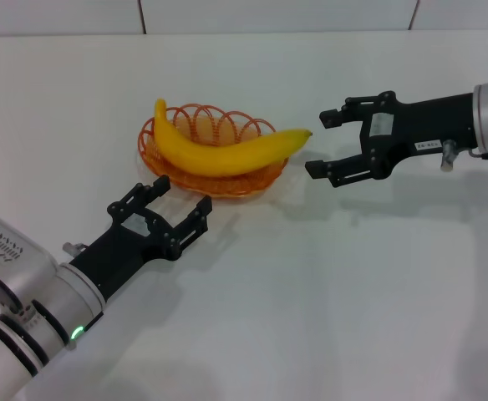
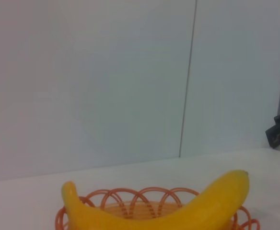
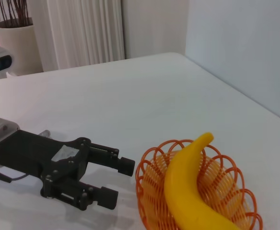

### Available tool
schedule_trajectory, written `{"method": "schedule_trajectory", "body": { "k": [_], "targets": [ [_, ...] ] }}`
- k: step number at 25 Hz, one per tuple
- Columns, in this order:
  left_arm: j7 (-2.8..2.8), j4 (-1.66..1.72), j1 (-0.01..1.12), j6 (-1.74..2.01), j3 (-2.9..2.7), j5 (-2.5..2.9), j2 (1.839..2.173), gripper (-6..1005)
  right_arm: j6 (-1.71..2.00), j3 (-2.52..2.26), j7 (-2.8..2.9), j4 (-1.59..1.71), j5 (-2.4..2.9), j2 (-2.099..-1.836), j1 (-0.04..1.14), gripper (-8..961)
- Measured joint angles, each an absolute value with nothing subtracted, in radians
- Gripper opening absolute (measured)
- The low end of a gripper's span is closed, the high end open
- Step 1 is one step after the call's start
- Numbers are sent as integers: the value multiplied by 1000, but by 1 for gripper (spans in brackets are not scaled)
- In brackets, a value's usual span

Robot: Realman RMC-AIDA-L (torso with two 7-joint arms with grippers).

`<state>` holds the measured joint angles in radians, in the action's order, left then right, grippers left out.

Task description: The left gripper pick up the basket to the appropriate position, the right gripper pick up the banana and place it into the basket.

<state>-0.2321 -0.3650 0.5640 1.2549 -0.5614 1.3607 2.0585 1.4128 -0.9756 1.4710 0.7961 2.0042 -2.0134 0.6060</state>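
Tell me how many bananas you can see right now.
1. The banana lies across the basket, its ends reaching over the rim. The open right gripper is beside its tip, the open left gripper just in front of the basket. No others visible.

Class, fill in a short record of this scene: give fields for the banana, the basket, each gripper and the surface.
banana: lying across the basket, ends overhanging the rim
basket: orange wire, resting on the table
left gripper: open, just near of the basket, apart from it
right gripper: open, beside the banana's tip, holding nothing
table: white
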Motion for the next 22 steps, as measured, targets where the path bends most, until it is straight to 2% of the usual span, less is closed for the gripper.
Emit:
{"method": "schedule_trajectory", "body": {
  "k": [22],
  "targets": [
    [-239, -365, 562, 1253, -546, 1361, 2059, 753, 1413, -976, 1471, 796, 2006, -2013, 604, 879]
  ]
}}
